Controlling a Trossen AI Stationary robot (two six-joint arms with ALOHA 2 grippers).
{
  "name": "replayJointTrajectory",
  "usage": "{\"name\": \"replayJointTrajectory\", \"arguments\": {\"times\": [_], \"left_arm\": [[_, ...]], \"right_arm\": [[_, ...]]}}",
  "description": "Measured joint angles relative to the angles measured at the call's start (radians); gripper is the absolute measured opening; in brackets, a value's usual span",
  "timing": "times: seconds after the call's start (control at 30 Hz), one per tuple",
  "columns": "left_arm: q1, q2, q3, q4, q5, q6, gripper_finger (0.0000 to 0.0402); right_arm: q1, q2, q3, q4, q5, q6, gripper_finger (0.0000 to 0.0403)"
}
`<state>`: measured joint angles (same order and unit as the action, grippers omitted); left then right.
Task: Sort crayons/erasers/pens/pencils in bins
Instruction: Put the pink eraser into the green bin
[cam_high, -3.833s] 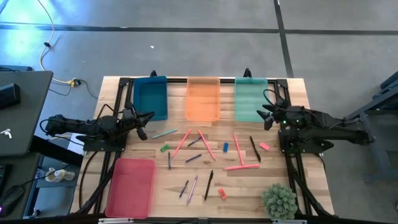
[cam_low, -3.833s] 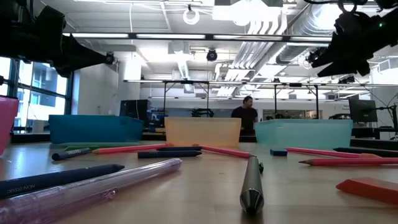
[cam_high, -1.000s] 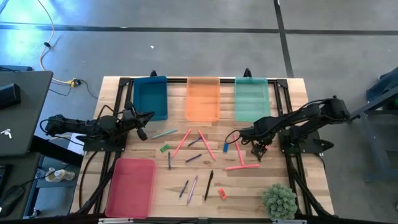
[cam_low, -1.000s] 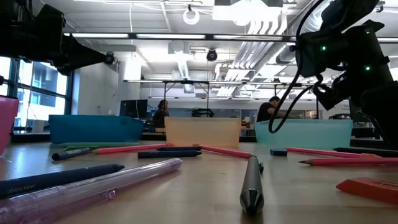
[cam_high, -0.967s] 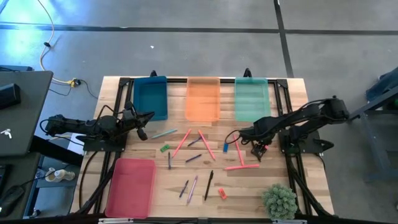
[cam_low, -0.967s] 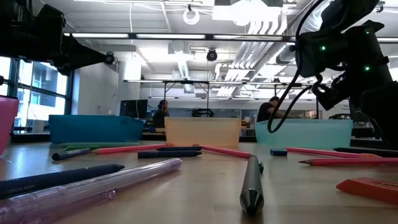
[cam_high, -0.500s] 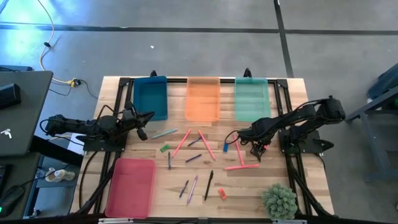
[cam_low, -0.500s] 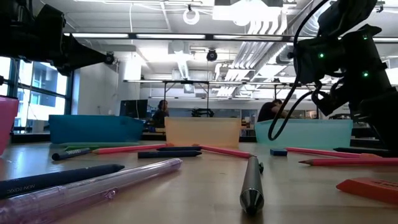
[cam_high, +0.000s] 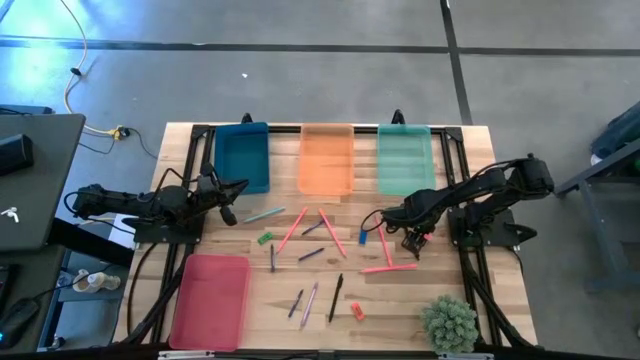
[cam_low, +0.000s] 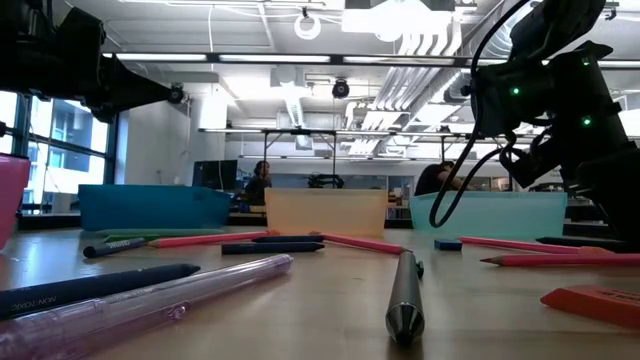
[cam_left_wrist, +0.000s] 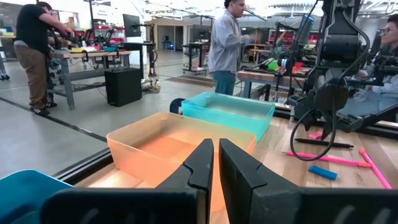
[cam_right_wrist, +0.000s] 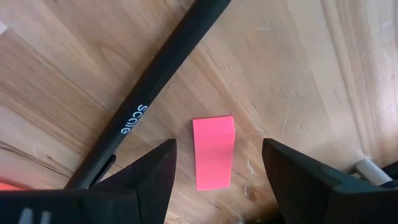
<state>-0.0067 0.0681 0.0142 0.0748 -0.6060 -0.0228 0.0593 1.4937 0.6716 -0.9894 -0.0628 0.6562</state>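
Observation:
A small pink eraser (cam_right_wrist: 213, 151) lies flat on the wooden table beside a black pen (cam_right_wrist: 149, 93). My right gripper (cam_right_wrist: 219, 163) points down over it, open, one finger on each side and neither touching. In the high view this gripper (cam_high: 418, 238) is at the table's right and covers the eraser. My left gripper (cam_high: 232, 200) waits shut at the table's left, level, with nothing in it. Along the far edge stand the teal-blue bin (cam_high: 242, 157), the orange bin (cam_high: 327, 158) and the mint-green bin (cam_high: 404, 158). The pink-red bin (cam_high: 210, 300) is at the near left.
Pink pencils, dark pens, a blue eraser (cam_high: 363, 237), a green eraser (cam_high: 264, 239) and an orange-red eraser (cam_high: 356, 311) lie scattered over the table's middle. A small green plant (cam_high: 448, 322) stands at the near right corner. People stand in the room beyond the table.

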Motion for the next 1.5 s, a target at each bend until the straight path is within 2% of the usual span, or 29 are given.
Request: {"name": "replayJointTrajectory", "arguments": {"times": [0.27,0.57,1.23,1.5], "left_arm": [[0.000,0.000,0.000,0.000,0.000,0.000,0.0017],[0.000,0.000,0.000,0.000,0.000,-0.001,0.0017],[0.000,0.000,0.000,-0.001,0.000,-0.001,0.0017],[0.000,0.000,0.000,-0.001,0.000,0.000,0.0017]], "right_arm": [[-0.003,-0.014,-0.078,0.088,-0.068,0.016,0.0206],[0.000,-0.040,-0.086,0.098,-0.067,0.015,0.0169],[-0.002,-0.039,-0.088,0.101,-0.077,0.062,0.0056],[0.000,-0.073,-0.089,0.093,-0.055,0.061,0.0049]]}}
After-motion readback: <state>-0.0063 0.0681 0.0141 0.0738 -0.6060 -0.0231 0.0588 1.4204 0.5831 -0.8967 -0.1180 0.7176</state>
